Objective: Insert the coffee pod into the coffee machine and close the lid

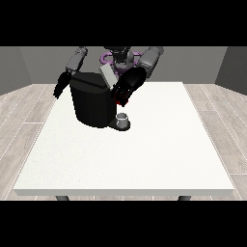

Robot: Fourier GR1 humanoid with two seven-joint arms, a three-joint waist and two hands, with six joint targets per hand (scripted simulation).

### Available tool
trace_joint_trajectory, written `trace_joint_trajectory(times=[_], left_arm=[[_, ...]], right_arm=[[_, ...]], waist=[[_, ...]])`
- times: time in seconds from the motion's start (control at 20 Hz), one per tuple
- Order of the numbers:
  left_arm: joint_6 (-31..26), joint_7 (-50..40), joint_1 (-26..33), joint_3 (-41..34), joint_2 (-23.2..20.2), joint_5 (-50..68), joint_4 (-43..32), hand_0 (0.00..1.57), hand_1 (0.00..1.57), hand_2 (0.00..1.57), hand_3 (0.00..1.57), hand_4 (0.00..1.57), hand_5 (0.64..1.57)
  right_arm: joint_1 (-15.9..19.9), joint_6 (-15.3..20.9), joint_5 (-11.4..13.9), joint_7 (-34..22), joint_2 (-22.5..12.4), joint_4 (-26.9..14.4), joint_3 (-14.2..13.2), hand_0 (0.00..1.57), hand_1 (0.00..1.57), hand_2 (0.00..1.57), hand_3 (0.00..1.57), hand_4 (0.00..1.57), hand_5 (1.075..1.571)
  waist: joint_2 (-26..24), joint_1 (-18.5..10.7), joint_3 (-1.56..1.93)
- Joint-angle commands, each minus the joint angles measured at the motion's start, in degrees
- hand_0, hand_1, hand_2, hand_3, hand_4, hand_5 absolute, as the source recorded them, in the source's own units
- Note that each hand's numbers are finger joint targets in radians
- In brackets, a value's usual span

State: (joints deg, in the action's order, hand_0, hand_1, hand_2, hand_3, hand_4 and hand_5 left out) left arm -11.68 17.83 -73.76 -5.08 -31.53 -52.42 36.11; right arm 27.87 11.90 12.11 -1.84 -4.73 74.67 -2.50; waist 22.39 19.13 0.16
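Observation:
The black coffee machine (92,103) stands on the white table (144,154), left of its middle. Its grey lid (107,75) is tilted up and open at the top. The hand at the view's right (127,88) hovers over the machine's front right top, just beside the lid. A red thing at the machine (119,102) shows just under that hand. On the machine's low base sits a small grey thing (123,117); I cannot tell whether it is the pod. The hand at the view's left (61,87) hangs by the machine's left side with straight fingers, holding nothing.
The machine's dark base (120,125) juts out to the right. The table's wide white top stretches in front and to the right of the machine. Grey walls and a wooden floor surround the table.

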Motion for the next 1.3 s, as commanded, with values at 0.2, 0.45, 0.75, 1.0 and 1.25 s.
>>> trace_joint_trajectory(times=[0.2, 0.45, 0.75, 1.0, 1.25], left_arm=[[-1.33, -2.97, 0.19, 0.86, 2.64, -0.89, 0.30, 0.00, 0.00, 0.33, 0.23, 0.00, 1.571], [-1.76, -2.12, 4.57, 0.26, 3.96, 0.30, 0.52, 0.00, 0.00, 0.00, 0.00, 0.00, 1.571], [-1.40, -2.63, 14.71, -1.35, 11.53, 4.66, 1.87, 0.00, 0.00, 0.28, 0.00, 0.00, 1.571], [-1.99, 0.48, 22.02, -12.27, 23.66, 20.21, 2.05, 0.00, 0.00, 0.00, 0.00, 0.42, 1.571], [-4.65, 2.80, 32.52, -18.28, 28.44, 28.47, 0.49, 0.00, 0.00, 0.00, 0.00, 0.27, 1.571]], right_arm=[[-0.49, -0.13, -1.87, 2.29, -0.18, -4.85, -2.60, 0.00, 0.00, 0.00, 0.00, 0.09, 1.571], [-3.18, 0.48, -2.52, 2.38, -0.89, -6.61, -4.40, 0.00, 0.00, 0.00, 0.00, 0.00, 1.571], [-11.33, 0.00, -3.60, 5.09, 0.33, -9.06, -4.87, 0.00, 0.00, 0.00, 0.00, 0.00, 1.571], [-16.32, -0.34, -3.99, 5.62, -1.32, -11.61, -6.71, 0.00, 0.00, 0.00, 0.00, 0.00, 1.571], [-22.31, 0.11, -4.52, 8.22, -0.02, -11.60, -6.98, 0.00, 0.00, 0.00, 0.00, 0.00, 1.571]], waist=[[-2.92, -3.18, -0.12], [-7.50, -6.92, -0.14], [-17.30, -11.53, -0.16], [-24.86, -17.90, -0.30], [-32.09, -22.56, -0.20]])
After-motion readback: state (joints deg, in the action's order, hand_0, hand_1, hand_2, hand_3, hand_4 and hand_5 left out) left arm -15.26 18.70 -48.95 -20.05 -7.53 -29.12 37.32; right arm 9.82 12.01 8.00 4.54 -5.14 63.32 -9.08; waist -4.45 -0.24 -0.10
